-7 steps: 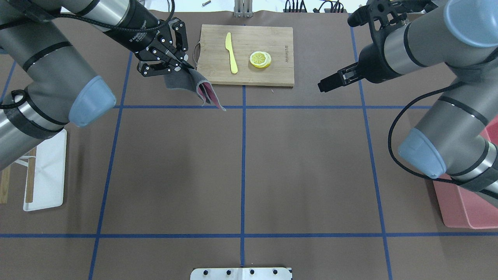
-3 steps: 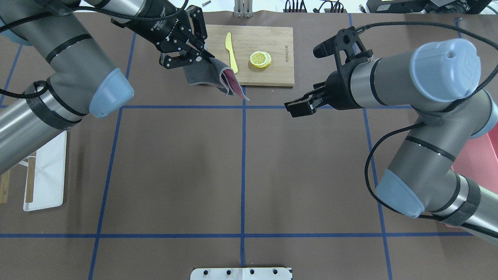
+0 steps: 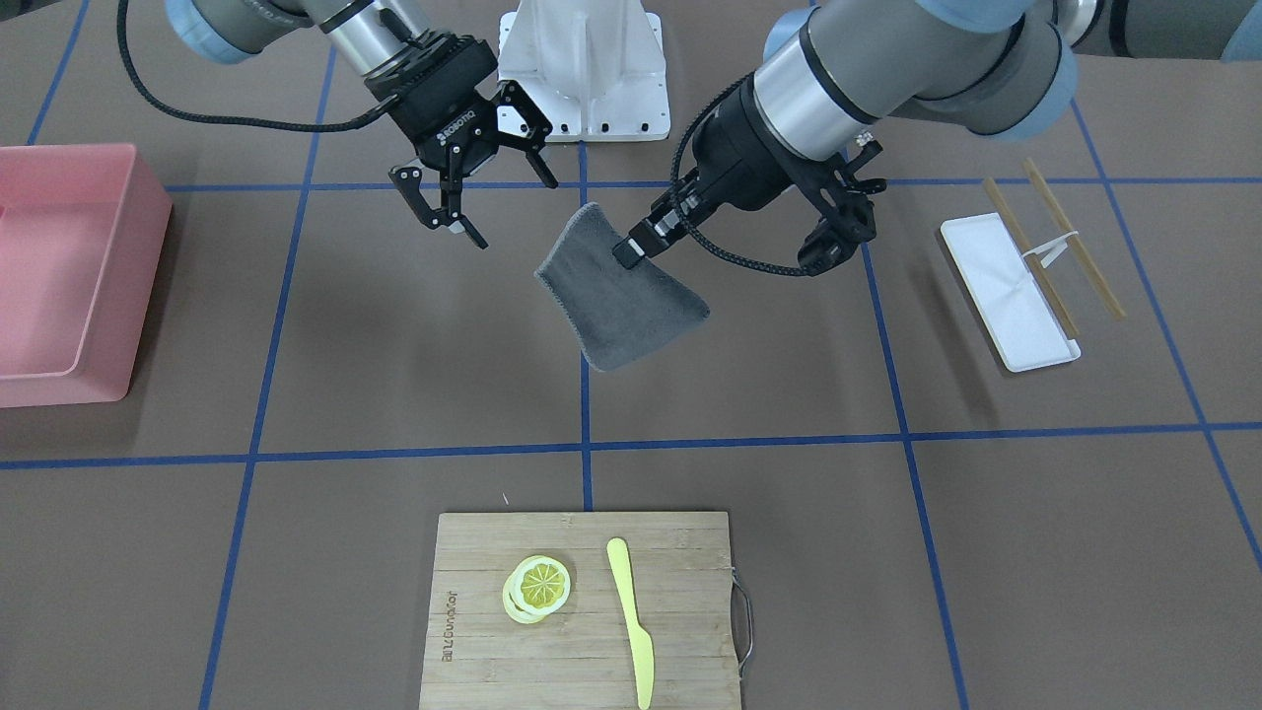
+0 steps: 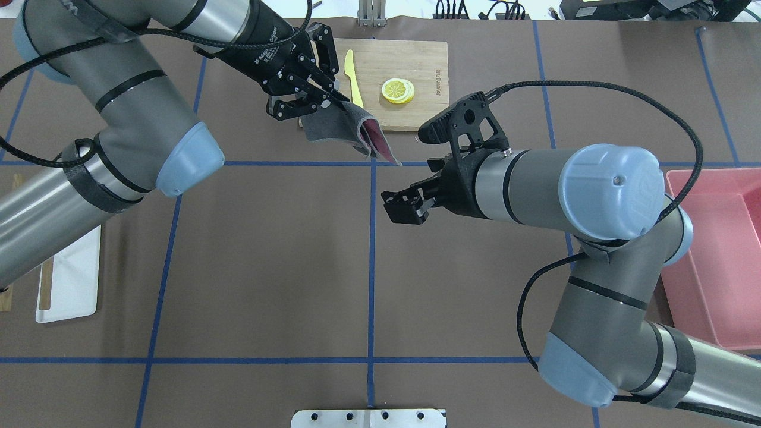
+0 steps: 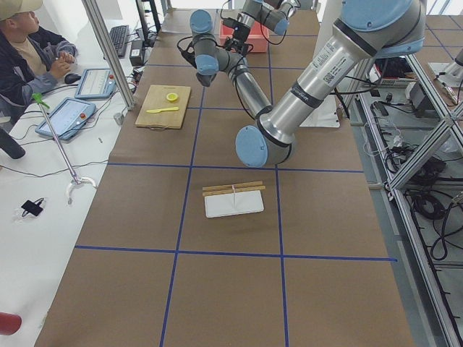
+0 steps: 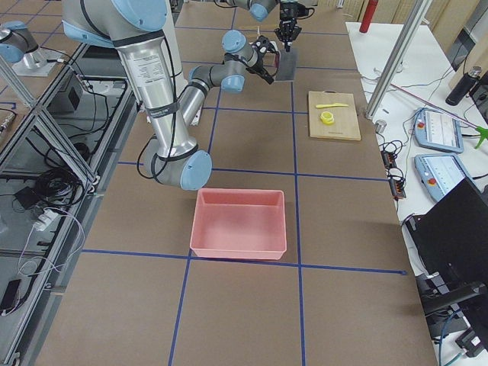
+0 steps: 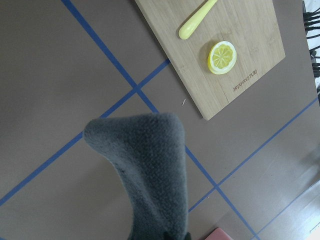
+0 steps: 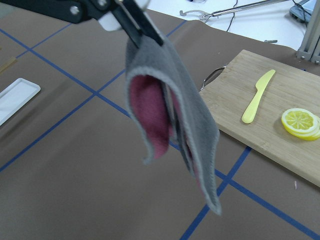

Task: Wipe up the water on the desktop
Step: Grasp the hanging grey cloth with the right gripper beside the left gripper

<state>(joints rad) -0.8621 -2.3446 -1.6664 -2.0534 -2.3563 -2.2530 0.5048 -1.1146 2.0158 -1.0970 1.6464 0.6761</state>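
A brown surface (image 4: 267, 267) crossed by blue tape lines lies under two robot arms. No wet patch can be made out on it in any view.

The left pincer (image 4: 342, 104) is pinching a grey cloth (image 4: 339, 125) by one edge. The cloth hangs folded, its pink inner face showing, lifted clear of the surface. It is toward the middle of the edge far from the robot, on the robot's side of a bamboo cutting board (image 4: 416, 116). The right pincer (image 4: 405, 208) is spread and holds nothing. It sits close to the cloth's hanging corner without touching it.

Several things could go wrong from here:
- **Slipping cloth:** the grip takes only a narrow strip, so a quick swing or a drag across the surface could pull the cloth free.
- **Poor wiping contact:** the cloth is doubled over, so it may land as a bunched ridge and smear water instead of soaking it up.
- **Arm collision:** the two arms are near each other, so a reach by the right pincer for the loose corner could strike the left pincer or catch only one layer.
- **Disturbing the board:** a low sweep toward the far edge could catch the board and shift the yellow knife (image 4: 352, 68) or lemon slices (image 4: 398, 90).
- **Missing the water:** with no water visible, the wipe may miss it.
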